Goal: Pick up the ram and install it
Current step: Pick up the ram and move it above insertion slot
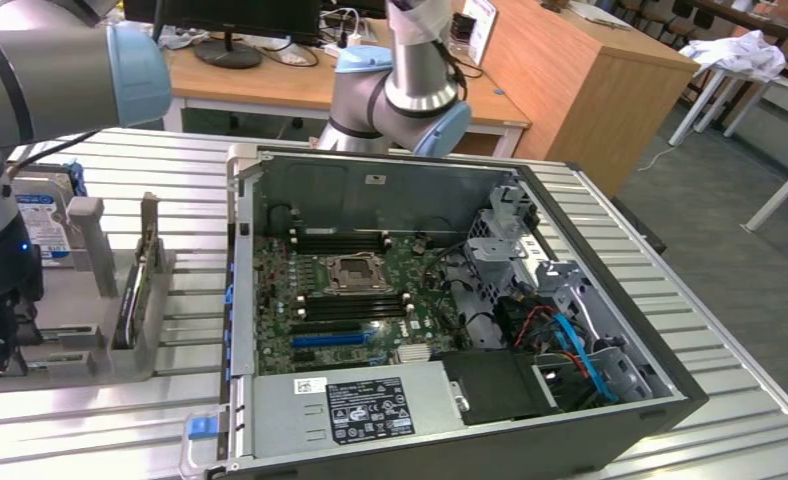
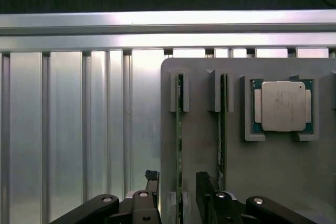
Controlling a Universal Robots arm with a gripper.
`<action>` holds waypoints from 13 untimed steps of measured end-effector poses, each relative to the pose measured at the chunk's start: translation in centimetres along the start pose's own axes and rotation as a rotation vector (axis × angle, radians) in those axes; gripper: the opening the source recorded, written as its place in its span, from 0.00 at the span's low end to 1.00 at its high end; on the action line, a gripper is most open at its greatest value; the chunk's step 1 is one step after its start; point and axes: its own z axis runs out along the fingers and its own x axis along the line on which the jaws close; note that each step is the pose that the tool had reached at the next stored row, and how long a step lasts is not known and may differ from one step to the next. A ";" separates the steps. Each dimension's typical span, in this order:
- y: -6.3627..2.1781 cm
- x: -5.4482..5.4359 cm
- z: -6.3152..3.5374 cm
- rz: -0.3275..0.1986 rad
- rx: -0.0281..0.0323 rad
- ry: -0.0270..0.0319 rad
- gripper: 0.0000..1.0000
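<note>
Now | jaws apart, straddling ram [image 2: 179, 129] (gap each side) | ram on edge in holder [image 2: 202, 140]

The ram [image 2: 179, 129] stands edgewise in the holder [image 2: 273, 182], beside a second stick [image 2: 223, 129] and a processor [image 2: 283, 106].

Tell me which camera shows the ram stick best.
The wrist view: the ram stick stands on edge in the grey holder, inside the open gripper. The exterior view shows two thin dark sticks in that holder, edge-on beside the arm.
</note>
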 end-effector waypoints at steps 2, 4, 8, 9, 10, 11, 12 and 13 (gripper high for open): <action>-0.01 0.0 0.31 0.000 -0.0002 0.0002 0.41; -0.01 0.0 0.57 0.000 -0.0002 0.0002 0.41; -0.01 0.0 0.73 0.000 -0.0005 -0.0009 0.41; -0.01 0.0 0.77 0.000 -0.0004 -0.0012 0.41; -0.01 0.0 0.81 0.000 -0.0003 -0.0015 0.40; -0.02 0.0 0.87 0.000 -0.0001 -0.0016 0.40; -0.02 0.0 0.94 0.000 -0.0002 -0.0016 0.33; -0.02 0.0 0.98 0.000 -0.0003 -0.0016 0.27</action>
